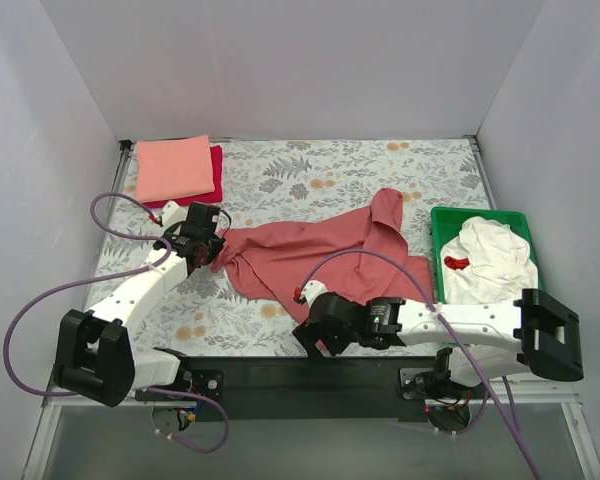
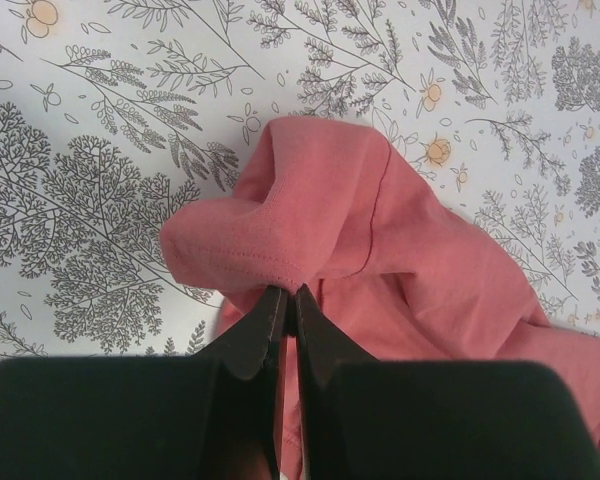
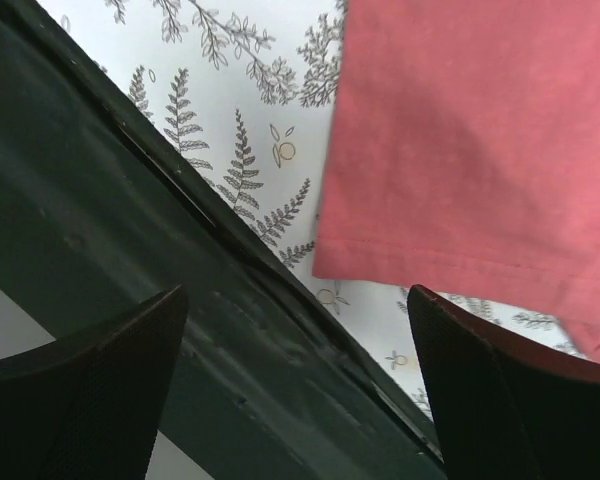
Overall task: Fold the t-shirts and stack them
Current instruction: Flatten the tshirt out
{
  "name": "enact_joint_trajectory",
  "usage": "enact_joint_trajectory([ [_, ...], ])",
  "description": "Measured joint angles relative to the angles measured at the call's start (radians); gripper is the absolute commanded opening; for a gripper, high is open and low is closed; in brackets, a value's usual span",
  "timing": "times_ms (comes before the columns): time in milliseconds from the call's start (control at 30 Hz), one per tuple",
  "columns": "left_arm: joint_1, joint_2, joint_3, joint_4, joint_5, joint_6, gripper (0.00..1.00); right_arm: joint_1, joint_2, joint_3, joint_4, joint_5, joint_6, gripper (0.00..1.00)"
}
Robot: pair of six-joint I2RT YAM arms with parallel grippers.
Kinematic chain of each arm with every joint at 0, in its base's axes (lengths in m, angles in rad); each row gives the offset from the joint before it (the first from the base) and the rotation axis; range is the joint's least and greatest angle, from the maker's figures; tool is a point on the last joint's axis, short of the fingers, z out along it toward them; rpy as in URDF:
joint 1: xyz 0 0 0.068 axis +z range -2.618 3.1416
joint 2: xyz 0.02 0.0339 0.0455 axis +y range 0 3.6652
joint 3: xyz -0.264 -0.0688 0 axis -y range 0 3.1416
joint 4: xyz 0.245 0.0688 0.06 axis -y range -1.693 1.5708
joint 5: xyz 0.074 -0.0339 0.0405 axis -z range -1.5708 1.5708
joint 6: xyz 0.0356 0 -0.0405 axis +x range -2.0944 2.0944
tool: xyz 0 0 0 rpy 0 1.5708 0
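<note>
At the near edge of the bench (image 1: 230,325), the right tool (image 3: 295,300) hangs with its fingers spread wide, grasping nothing, just beside the hem of the brick-red t-shirt (image 1: 320,250). That shirt lies crumpled across the middle (one end reaches toward the far side). The left tool (image 2: 288,292) is clenched on a fold at its left end. To the right, the cream-white t-shirt (image 1: 490,262) sits bunched in the green tray (image 1: 480,212). In the far left corner, the salmon-pink t-shirt (image 1: 173,167) lies folded on the crimson t-shirt (image 1: 218,170).
</note>
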Motion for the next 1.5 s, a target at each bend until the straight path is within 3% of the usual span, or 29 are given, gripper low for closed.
enact_joint_trajectory([
  [133, 0.0, -0.025, -0.01, 0.001, 0.014, -0.003, 0.0, 0.064, 0.09, 0.024, -0.016, 0.051, 0.064, 0.89],
  [300, 0.001, -0.048, -0.015, 0.001, 0.024, -0.005, 0.0, 0.067, 0.176, 0.066, -0.028, 0.124, 0.1, 0.73],
  [533, 0.004, -0.05, -0.015, 0.0, 0.035, -0.004, 0.0, 0.066, 0.213, 0.077, -0.046, 0.194, 0.15, 0.59],
  [667, 0.005, -0.05, -0.015, -0.004, 0.033, -0.004, 0.0, 0.066, 0.219, 0.072, -0.068, 0.205, 0.184, 0.57],
  [900, 0.005, -0.051, -0.015, -0.011, 0.017, -0.004, 0.0, 0.052, 0.249, 0.072, -0.072, 0.198, 0.195, 0.46],
  [1000, 0.005, -0.052, -0.015, -0.019, 0.008, -0.005, 0.0, 0.045, 0.257, 0.075, -0.061, 0.185, 0.195, 0.33],
  [1067, 0.005, -0.052, -0.015, -0.026, 0.002, -0.005, 0.0, 0.04, 0.257, 0.075, -0.061, 0.183, 0.191, 0.19],
  [1100, 0.005, -0.052, -0.015, -0.029, -0.002, -0.005, 0.0, 0.038, 0.257, 0.075, -0.063, 0.183, 0.19, 0.04],
  [1133, 0.005, -0.052, -0.015, -0.031, -0.005, -0.005, 0.0, 0.034, 0.257, 0.075, -0.066, 0.185, 0.186, 0.01],
  [1367, 0.005, -0.051, -0.013, -0.052, -0.028, -0.011, 0.0, -0.016, 0.22, 0.05, -0.067, 0.179, 0.188, 0.01],
  [1500, 0.005, -0.046, 0.002, -0.053, -0.035, -0.009, 0.0, -0.13, 0.128, 0.039, -0.072, 0.196, 0.157, 0.01],
])
